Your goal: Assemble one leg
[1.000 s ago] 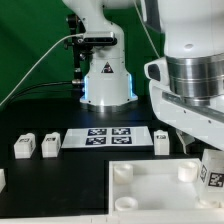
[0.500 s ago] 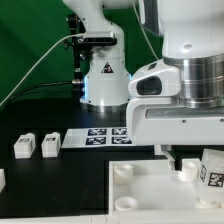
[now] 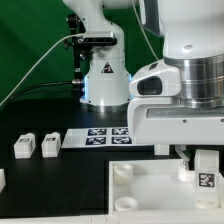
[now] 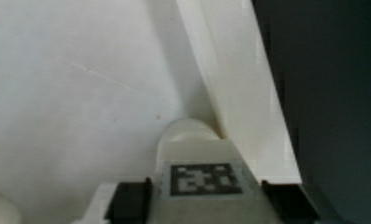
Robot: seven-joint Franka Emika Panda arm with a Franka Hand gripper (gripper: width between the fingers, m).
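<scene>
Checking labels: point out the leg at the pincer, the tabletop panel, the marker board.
leg [image 3: 204, 173]: exterior view, its tagged face.
tabletop panel [image 3: 155, 195]: exterior view, bare top surface.
marker board [image 3: 105, 137]: exterior view, the strip's middle.

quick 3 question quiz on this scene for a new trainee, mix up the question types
1. True or false: the gripper is shut on a leg.
2. Where does the marker board lie? A: on the black table. B: on the white panel. C: in the gripper.
3. Fill in: the held leg carries a black-and-white square ___ on its face.

Key: 1 true; 2 A; 3 tag.
</scene>
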